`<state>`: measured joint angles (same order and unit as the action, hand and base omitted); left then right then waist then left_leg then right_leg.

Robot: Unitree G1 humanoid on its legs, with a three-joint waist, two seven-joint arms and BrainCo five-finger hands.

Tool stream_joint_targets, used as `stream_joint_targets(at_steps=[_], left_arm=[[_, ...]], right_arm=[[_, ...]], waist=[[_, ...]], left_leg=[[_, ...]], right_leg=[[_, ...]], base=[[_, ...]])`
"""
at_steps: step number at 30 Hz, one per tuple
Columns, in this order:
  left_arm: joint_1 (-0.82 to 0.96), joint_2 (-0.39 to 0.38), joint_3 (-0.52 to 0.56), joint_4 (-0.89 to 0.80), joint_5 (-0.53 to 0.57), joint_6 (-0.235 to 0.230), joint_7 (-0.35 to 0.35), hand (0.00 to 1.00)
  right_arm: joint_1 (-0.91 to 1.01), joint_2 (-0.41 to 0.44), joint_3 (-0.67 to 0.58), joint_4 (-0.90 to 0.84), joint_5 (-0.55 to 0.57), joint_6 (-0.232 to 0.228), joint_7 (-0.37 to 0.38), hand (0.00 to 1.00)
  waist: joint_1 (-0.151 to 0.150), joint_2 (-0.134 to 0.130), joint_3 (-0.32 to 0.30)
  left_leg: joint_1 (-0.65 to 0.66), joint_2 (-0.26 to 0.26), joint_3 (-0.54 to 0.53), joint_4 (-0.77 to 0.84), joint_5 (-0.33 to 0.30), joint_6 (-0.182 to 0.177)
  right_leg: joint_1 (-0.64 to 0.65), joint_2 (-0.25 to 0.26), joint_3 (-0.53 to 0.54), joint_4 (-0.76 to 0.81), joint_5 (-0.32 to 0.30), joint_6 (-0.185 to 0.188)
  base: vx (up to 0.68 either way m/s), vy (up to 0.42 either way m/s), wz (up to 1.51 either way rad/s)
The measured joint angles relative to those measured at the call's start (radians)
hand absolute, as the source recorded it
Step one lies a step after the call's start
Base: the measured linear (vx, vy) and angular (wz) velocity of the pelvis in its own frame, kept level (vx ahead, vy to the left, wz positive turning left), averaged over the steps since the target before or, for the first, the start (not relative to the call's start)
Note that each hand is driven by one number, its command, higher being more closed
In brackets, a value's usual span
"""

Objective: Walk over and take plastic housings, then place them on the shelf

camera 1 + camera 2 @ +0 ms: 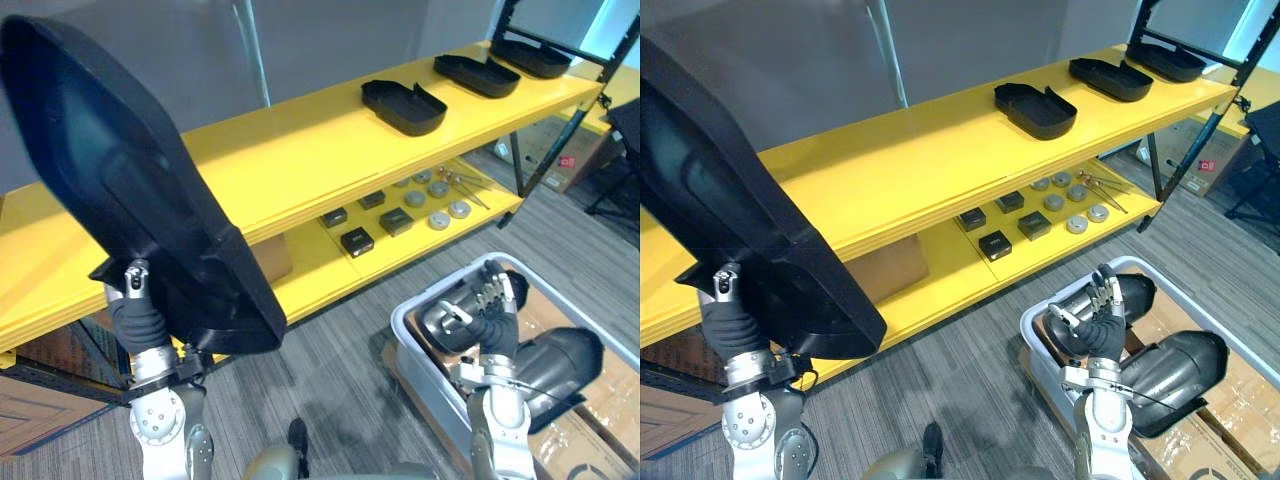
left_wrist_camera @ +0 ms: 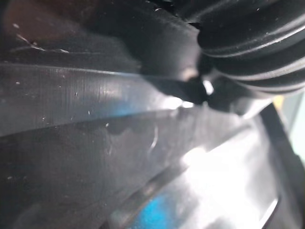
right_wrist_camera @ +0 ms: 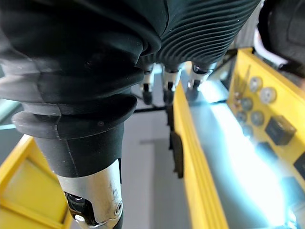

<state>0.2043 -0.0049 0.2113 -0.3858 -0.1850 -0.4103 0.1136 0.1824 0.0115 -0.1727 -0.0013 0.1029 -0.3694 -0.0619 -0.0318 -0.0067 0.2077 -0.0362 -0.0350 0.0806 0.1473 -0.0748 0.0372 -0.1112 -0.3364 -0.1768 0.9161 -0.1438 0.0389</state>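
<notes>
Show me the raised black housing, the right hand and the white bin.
raised black housing (image 1: 120, 170): left eye view, its broad outer face.
right hand (image 1: 486, 322): left eye view, its dark back.
white bin (image 1: 402, 312): left eye view, its left rim.

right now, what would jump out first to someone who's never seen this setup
The big black plastic housing dominates, carried high at the left hand, close to the camera and in front of the long yellow shelf. Next come three more housings in a row at the far right end of the shelf's top board. The open right hand hovers over a grey bin of housings on the floor.
</notes>
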Motion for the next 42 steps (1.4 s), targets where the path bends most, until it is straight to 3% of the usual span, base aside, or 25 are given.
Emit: stream_joint_targets(at_steps=[2,4,6,7,9,10,11,12,13,15,17,20,22,23,24,25,26,27,29,31,35,39,42], left_arm=[[-0.023,0.015,0.001,0.000,-0.010,0.002,0.002,1.00],[-0.031,0.016,-0.015,0.000,-0.014,0.009,0.003,1.00],[-0.029,0.015,-0.081,0.000,-0.013,0.024,0.025,1.00],[-0.029,0.015,-0.093,0.000,-0.013,0.024,0.031,1.00],[-0.029,0.012,-0.126,-0.002,-0.014,0.023,0.044,1.00],[-0.021,0.013,-0.147,-0.008,-0.014,0.022,0.060,1.00],[-0.019,0.013,-0.147,-0.009,-0.014,0.022,0.060,1.00],[0.017,-0.010,-0.146,-0.013,-0.024,0.021,0.067,1.00],[0.061,-0.043,-0.146,-0.015,-0.043,0.022,0.067,1.00],[0.075,-0.060,-0.161,-0.005,-0.047,0.037,0.062,1.00],[0.071,-0.060,-0.150,-0.004,-0.050,0.049,0.029,1.00],[0.070,-0.060,-0.145,-0.006,-0.051,0.039,0.017,1.00],[0.070,-0.059,-0.146,-0.005,-0.048,0.039,0.001,1.00],[0.070,-0.060,-0.146,-0.006,-0.049,0.040,-0.001,1.00],[0.069,-0.054,-0.144,-0.003,-0.049,0.040,-0.001,1.00],[0.068,-0.044,-0.140,0.007,-0.049,0.042,0.000,1.00],[0.069,-0.038,-0.136,0.007,-0.050,0.042,-0.001,1.00],[0.060,-0.027,-0.134,0.007,-0.052,0.042,-0.005,1.00],[0.050,-0.025,-0.138,0.008,-0.039,0.044,-0.005,1.00],[0.029,-0.026,-0.147,0.008,-0.026,0.054,-0.004,1.00],[0.024,-0.044,-0.186,0.007,-0.006,0.087,-0.009,1.00],[-0.007,-0.043,-0.274,0.008,0.052,0.161,-0.054,1.00],[-0.075,-0.021,-0.339,0.020,0.086,0.229,-0.083,1.00]], right_arm=[[-0.001,0.007,-0.005,-0.013,0.000,-0.002,0.020,0.00],[0.011,0.019,-0.009,-0.046,0.001,-0.005,0.031,0.00],[0.061,0.026,0.005,-0.122,0.001,-0.021,0.044,0.00],[0.073,0.026,0.010,-0.139,0.001,-0.024,0.046,0.00],[0.109,0.026,0.025,-0.192,0.001,-0.034,0.047,0.00],[0.130,0.027,0.030,-0.229,0.000,-0.052,0.045,0.00],[0.130,0.027,0.030,-0.231,0.000,-0.053,0.045,0.00],[0.125,0.013,0.026,-0.237,0.002,-0.066,0.046,0.00],[0.125,0.001,0.022,-0.236,0.002,-0.065,0.045,0.00],[0.121,-0.018,0.004,-0.235,0.002,-0.061,0.040,0.00],[0.096,-0.032,-0.023,-0.232,0.003,-0.053,0.033,0.00],[0.025,-0.035,-0.038,-0.218,0.005,-0.064,-0.001,0.00],[-0.001,-0.037,-0.044,-0.217,0.010,-0.065,-0.027,0.00],[-0.006,-0.040,-0.051,-0.217,0.011,-0.066,-0.037,0.00],[-0.008,-0.033,-0.050,-0.211,0.012,-0.066,-0.046,0.00],[0.006,0.001,-0.042,-0.211,0.040,-0.065,-0.049,0.00],[0.013,0.016,-0.039,-0.211,0.057,-0.065,-0.047,0.00],[0.015,0.045,-0.039,-0.211,0.091,-0.065,-0.042,0.00],[0.021,0.057,-0.025,-0.217,0.111,-0.065,-0.034,0.00],[0.039,0.059,0.016,-0.228,0.099,-0.064,-0.020,0.00],[0.088,0.060,0.057,-0.228,0.068,-0.063,-0.008,0.00],[0.097,0.059,0.060,-0.229,0.068,-0.046,-0.011,0.00],[0.096,0.059,0.065,-0.244,0.068,-0.033,-0.010,0.00]], waist=[[-0.008,0.008,0.001],[-0.008,0.005,0.000],[-0.009,0.011,-0.003],[-0.009,0.014,-0.004],[-0.013,-0.012,-0.032],[-0.009,-0.046,-0.059],[-0.009,-0.049,-0.061],[-0.008,-0.038,-0.076],[0.001,-0.006,-0.096],[-0.004,0.026,-0.092],[0.016,0.036,-0.080],[0.035,0.036,-0.080],[0.045,0.037,-0.080],[0.048,0.042,-0.082],[0.057,0.036,-0.080],[0.054,-0.003,-0.081],[0.048,-0.019,-0.084],[0.041,-0.052,-0.083],[0.033,-0.071,-0.091],[0.018,-0.071,-0.091],[0.017,-0.051,-0.120],[0.015,-0.006,-0.138],[0.010,0.001,-0.143]], left_leg=[[0.001,0.019,-0.019,-0.007,-0.007,0.007],[0.015,0.025,-0.024,-0.002,-0.029,0.003],[0.055,0.044,-0.056,0.050,-0.093,-0.016],[0.060,0.049,-0.072,0.065,-0.109,-0.029],[0.074,0.053,-0.123,0.094,-0.153,-0.056],[0.073,0.053,-0.153,0.119,-0.201,-0.072],[0.073,0.054,-0.153,0.122,-0.204,-0.074],[0.077,0.116,-0.123,0.159,-0.251,-0.096],[0.090,0.170,-0.080,0.174,-0.241,-0.107],[0.052,0.202,-0.033,0.290,-0.208,-0.110],[-0.018,0.255,0.066,0.499,-0.201,-0.107],[-0.051,0.270,0.098,0.377,-0.190,-0.116],[-0.068,0.269,0.093,0.226,-0.124,-0.117],[-0.064,0.266,0.091,0.147,-0.037,-0.105],[-0.045,0.263,0.099,0.149,0.000,-0.192],[-0.031,0.240,0.135,0.162,-0.027,-0.170],[-0.033,0.231,0.147,0.166,-0.037,-0.166],[-0.032,0.223,0.175,0.174,-0.055,-0.161],[-0.029,0.223,0.201,0.177,-0.068,-0.158],[-0.001,0.223,0.223,0.150,-0.067,-0.158],[0.019,0.224,0.242,0.114,-0.061,-0.166],[0.044,0.224,0.259,0.039,-0.021,-0.178],[0.087,0.226,0.274,-0.023,0.011,-0.188]], right_leg=[[-0.061,0.062,-0.018,-0.171,-0.082,-0.016],[-0.099,0.082,0.002,-0.373,-0.065,0.003],[-0.085,0.123,0.091,-0.546,-0.027,0.051],[-0.078,0.134,0.105,-0.567,-0.016,0.051],[-0.057,0.148,0.129,-0.607,0.001,0.050],[-0.026,0.148,0.123,-0.640,0.016,0.039],[-0.024,0.148,0.122,-0.642,0.016,0.039],[0.001,0.163,0.073,-0.617,0.066,0.087],[0.017,0.185,0.037,-0.590,0.026,0.066],[0.066,0.188,-0.011,-0.575,0.002,0.057],[0.222,0.188,-0.026,-0.679,-0.003,0.048],[0.306,0.164,-0.043,-0.735,-0.003,0.047],[0.306,0.150,-0.021,-0.746,-0.005,0.051],[0.303,0.147,0.008,-0.746,-0.017,0.075],[0.304,0.136,0.042,-0.746,-0.035,0.110],[0.303,0.102,0.066,-0.748,-0.035,0.111],[0.295,0.089,0.071,-0.750,-0.031,0.110],[0.282,0.071,0.075,-0.754,-0.021,0.117],[0.268,0.069,0.077,-0.767,0.021,0.131],[0.267,0.073,0.074,-0.773,0.059,0.137],[0.265,0.077,0.067,-0.786,0.067,0.136],[0.250,0.086,0.067,-0.788,0.068,0.137],[0.250,0.098,0.071,-0.786,0.068,0.137]], base=[[0.19,0.060,0.21],[0.19,0.033,0.18],[0.27,-0.053,0.37],[0.35,-0.173,0.65],[0.35,-0.267,0.81],[0.31,-0.296,0.70],[0.38,-0.403,0.96],[0.39,-0.374,0.71],[0.47,-0.374,0.97],[0.40,-0.242,0.82],[0.37,-0.172,0.65],[0.28,-0.059,0.06],[0.20,0.135,-0.33],[0.17,0.209,-0.73],[0.23,0.305,-0.88],[0.17,0.247,-0.67],[0.15,0.219,-0.51],[0.12,0.186,-0.47],[0.12,0.179,-0.41],[0.09,0.105,-0.22],[0.05,0.002,-0.12],[0.02,-0.029,-0.07],[-0.01,-0.027,-0.14]])
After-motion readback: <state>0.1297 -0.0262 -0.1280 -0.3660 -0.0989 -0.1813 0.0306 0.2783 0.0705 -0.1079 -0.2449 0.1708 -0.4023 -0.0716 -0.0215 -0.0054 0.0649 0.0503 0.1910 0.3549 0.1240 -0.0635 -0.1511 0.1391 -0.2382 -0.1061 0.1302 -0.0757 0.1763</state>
